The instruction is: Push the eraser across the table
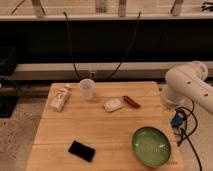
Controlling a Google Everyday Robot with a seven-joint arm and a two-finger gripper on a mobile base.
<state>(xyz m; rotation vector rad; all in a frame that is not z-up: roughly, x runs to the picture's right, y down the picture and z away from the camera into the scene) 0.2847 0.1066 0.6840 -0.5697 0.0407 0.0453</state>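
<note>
Push not started: eraser (81,150) sits near the counter's (75,125) front-left, well apart from the hand (176,119), which hangs off the right edge behind and to the right of the green bowl (151,146), open or closed I can't tell.

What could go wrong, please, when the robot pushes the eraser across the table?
1. The eraser lies near the front edge of the table; an off-line push could drop it off.
2. The bowl sits between it and the arm at the right, so the reach could knock it.
The gripper is in view, at the end of that arm.
</note>
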